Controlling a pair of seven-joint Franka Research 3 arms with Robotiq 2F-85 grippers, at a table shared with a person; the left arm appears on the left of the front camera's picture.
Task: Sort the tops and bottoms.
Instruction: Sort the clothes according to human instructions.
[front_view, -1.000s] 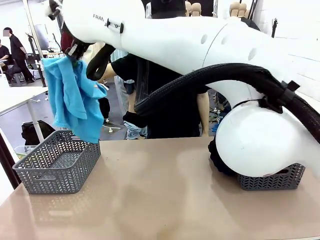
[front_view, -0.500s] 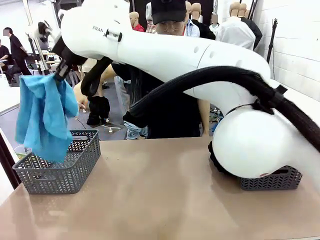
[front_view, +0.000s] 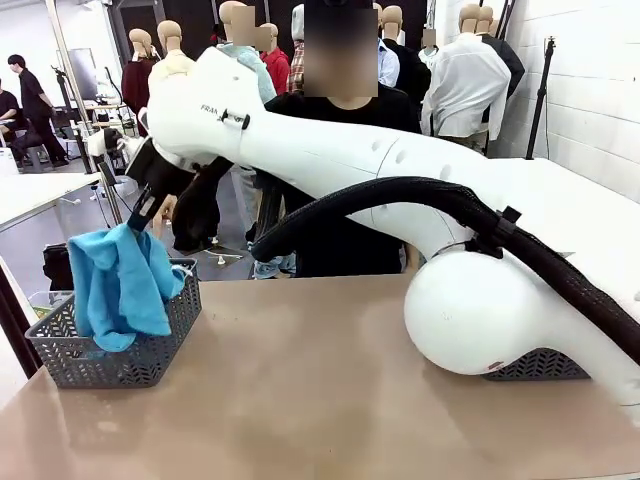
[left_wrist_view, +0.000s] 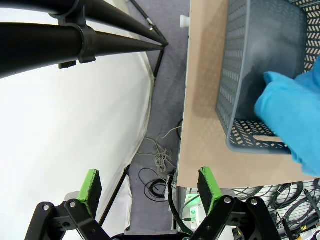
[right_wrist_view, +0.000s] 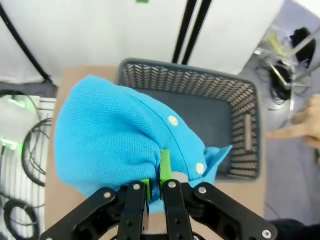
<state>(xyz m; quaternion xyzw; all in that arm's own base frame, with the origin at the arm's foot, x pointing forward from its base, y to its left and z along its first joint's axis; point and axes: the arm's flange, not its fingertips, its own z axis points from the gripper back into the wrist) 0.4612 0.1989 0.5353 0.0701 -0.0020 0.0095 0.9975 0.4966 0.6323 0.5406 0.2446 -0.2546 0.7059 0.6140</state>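
Over the left basket (front_view: 115, 350) we see the blue shirt (front_view: 120, 285) hanging, its lower part already inside the basket. Our right gripper (right_wrist_view: 152, 187) is pinched shut on the cloth just above the basket. Our left gripper (left_wrist_view: 150, 182) is spread wide and holds nothing, above the table edge (left_wrist_view: 200, 100) beside the basket.

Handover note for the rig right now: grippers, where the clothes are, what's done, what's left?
Right gripper: shut on the blue shirt, holding it above the left grey basket with its lower end hanging in.
Left gripper: open, holding nothing, off the table's edge.
Second grey basket: behind the right arm's base, contents hidden.
Done: shirt carried to its basket.
Left: release it. Where the bottoms are can't be told from here.
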